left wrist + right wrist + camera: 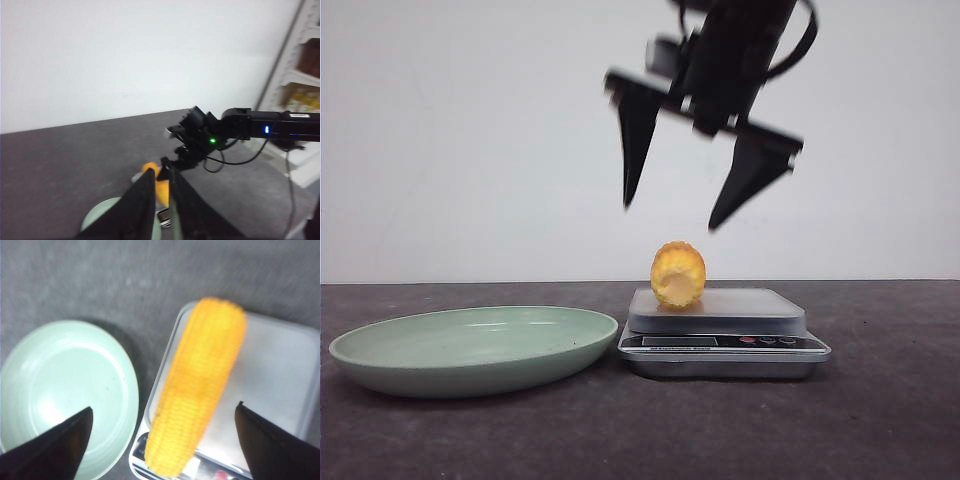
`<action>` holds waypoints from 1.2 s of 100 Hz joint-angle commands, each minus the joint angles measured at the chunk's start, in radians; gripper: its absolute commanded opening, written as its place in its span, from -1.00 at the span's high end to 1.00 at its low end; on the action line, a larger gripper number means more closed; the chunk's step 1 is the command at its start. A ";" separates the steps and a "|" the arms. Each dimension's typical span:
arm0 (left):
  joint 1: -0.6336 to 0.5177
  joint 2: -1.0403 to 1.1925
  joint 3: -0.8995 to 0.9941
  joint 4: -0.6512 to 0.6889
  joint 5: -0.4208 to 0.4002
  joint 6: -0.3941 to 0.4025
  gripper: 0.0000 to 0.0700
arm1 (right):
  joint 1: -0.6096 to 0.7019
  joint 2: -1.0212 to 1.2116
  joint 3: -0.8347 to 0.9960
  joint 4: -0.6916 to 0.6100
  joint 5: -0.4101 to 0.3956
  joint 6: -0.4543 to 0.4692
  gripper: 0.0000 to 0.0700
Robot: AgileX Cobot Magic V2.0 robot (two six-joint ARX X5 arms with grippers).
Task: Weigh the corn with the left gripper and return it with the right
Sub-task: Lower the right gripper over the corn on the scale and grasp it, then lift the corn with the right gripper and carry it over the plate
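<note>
**Corn on the scale, right end effector above it**

We see the corn (678, 275) lying on the platform of the kitchen scale (724, 332), near its 9 o'clock edge, with the paler cut end toward the front camera. In the right wrist view the cob (200, 390) is long and reaches over the display edge of the scale (280, 375). The right end effector (674, 216) hangs above the corn, fingers spread wide, not touching it. The left end effector (161, 200) is nearly closed and holds nothing. The green plate (470, 348) stands on the dark table (880, 420) at 9 o'clock of the scale, just beside it.
</note>
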 commanded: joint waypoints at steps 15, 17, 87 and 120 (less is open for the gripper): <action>-0.006 -0.027 -0.009 -0.053 -0.059 -0.006 0.97 | 0.008 0.082 0.016 -0.068 0.099 0.053 -0.46; -0.006 -0.028 -0.009 -0.053 -0.059 -0.006 0.97 | 0.006 0.087 0.016 -0.072 0.101 0.053 -0.37; -0.005 -0.027 -0.042 -0.053 -0.080 -0.022 0.97 | -0.026 -0.050 0.018 0.013 0.189 -0.071 1.00; -0.005 -0.027 -0.042 -0.053 -0.156 -0.025 0.97 | -0.039 -0.320 0.018 0.267 0.120 -0.079 1.00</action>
